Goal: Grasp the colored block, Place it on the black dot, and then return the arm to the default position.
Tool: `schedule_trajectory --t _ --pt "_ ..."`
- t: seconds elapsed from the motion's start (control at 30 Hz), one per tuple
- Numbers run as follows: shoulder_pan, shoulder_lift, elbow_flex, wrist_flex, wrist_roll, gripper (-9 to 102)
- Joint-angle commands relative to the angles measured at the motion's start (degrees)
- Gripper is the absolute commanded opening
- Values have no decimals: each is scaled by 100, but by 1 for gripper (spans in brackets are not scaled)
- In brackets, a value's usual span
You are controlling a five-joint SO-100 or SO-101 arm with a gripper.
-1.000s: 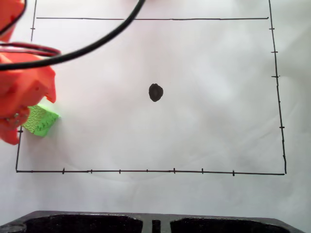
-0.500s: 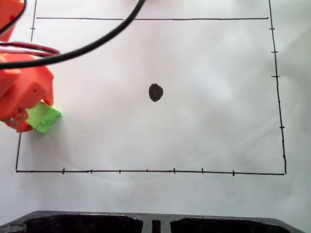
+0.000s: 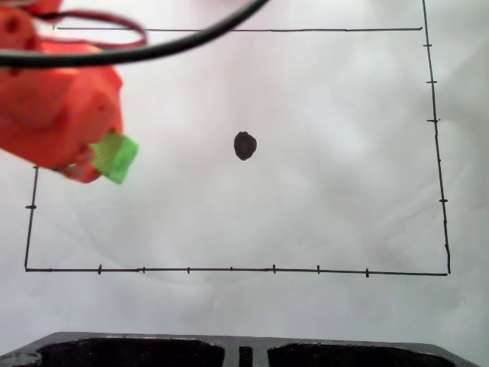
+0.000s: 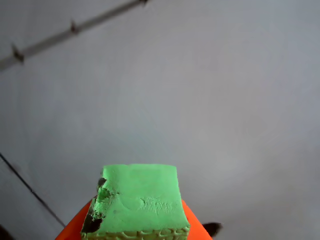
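Observation:
In the fixed view the orange arm point(image 3: 57, 107) reaches in from the upper left, and its gripper point(image 3: 103, 160) is shut on the green block point(image 3: 116, 157), held off the paper. The block is left of the black dot point(image 3: 244, 145), which lies bare near the middle of the drawn rectangle. In the wrist view the green block point(image 4: 137, 202) sits at the bottom centre on an orange jaw, its crackled edge toward the camera. A dark spot, possibly the black dot point(image 4: 212, 229), peeks out at the block's lower right.
White paper point(image 3: 306, 214) carries a thin black border with tick marks point(image 3: 229, 269). A thick black cable point(image 3: 176, 46) and red wires cross the upper left. A dark moulded edge point(image 3: 244, 352) runs along the bottom of the fixed view.
The gripper closed on the green block at the left border, lifted it and carried it up and to the right, toward the dot. The cable swung with the arm.

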Motion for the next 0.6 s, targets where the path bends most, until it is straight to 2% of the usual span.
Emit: schedule_trajectory --t 0.0,0.3,0.57 --pt "-396 439 176 -44 -193 6" --pt "-1679 360 255 18 -281 6" --pt "-2224 492 598 -26 -237 7"
